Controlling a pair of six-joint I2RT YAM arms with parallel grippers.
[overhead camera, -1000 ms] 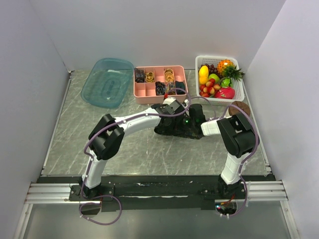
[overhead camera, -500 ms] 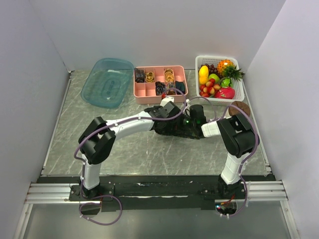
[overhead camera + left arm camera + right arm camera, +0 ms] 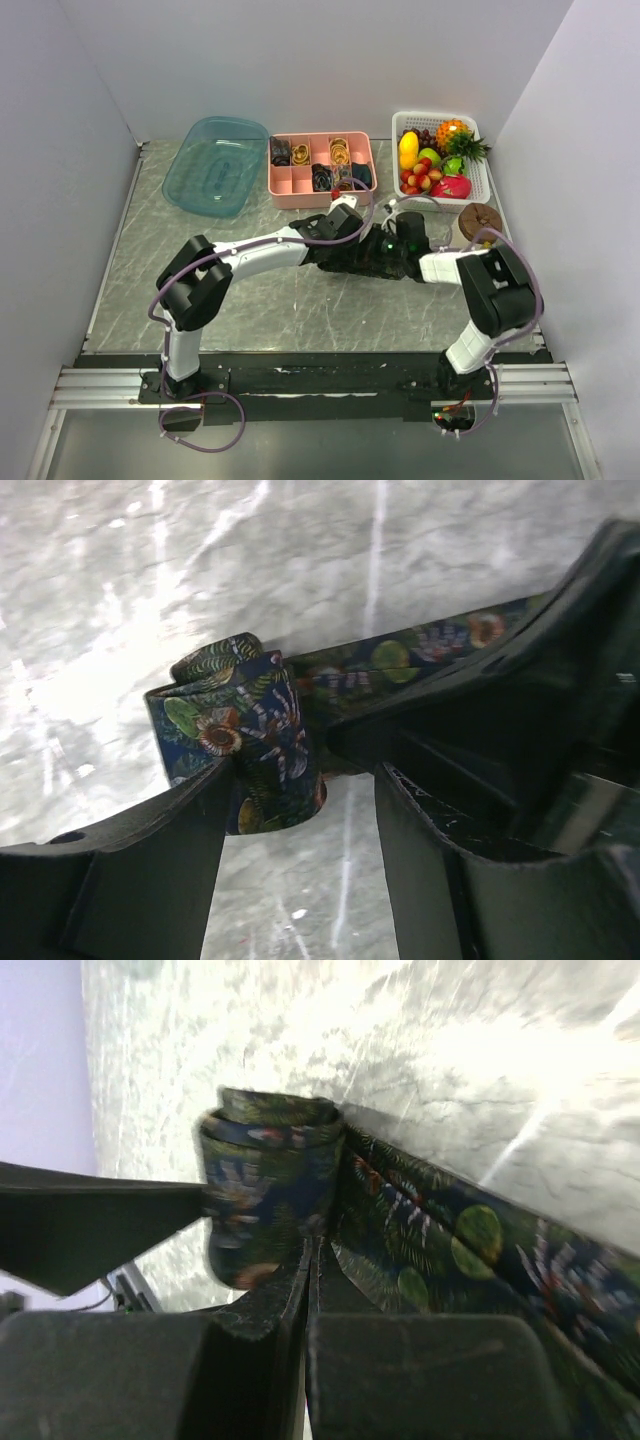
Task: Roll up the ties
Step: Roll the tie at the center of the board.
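A dark navy tie [image 3: 420,650] with a floral print lies mid-table, one end wound into a small upright coil [image 3: 245,735]. My left gripper [image 3: 305,780] is open and straddles the coil, whose side touches its left finger [image 3: 150,860]. My right gripper [image 3: 312,1250] is shut, its closed tips pressed at the spot where the coil [image 3: 265,1180] meets the flat strip [image 3: 470,1240]. From above, both grippers, left [image 3: 345,240] and right [image 3: 385,258], meet over the tie [image 3: 345,264].
At the back stands a pink compartment tray [image 3: 283,183] with several rolled ties [image 3: 281,151]. A blue plastic tub [image 3: 215,165] sits left of it. To its right is a white basket of fruit [image 3: 481,178], and a brown round object [image 3: 478,215] lies beside the right arm.
The left arm's elbow dropped lower and leftward. The right arm swung its elbow right and down, and its gripper slid a little right along the tie. Both grippers kept their states.
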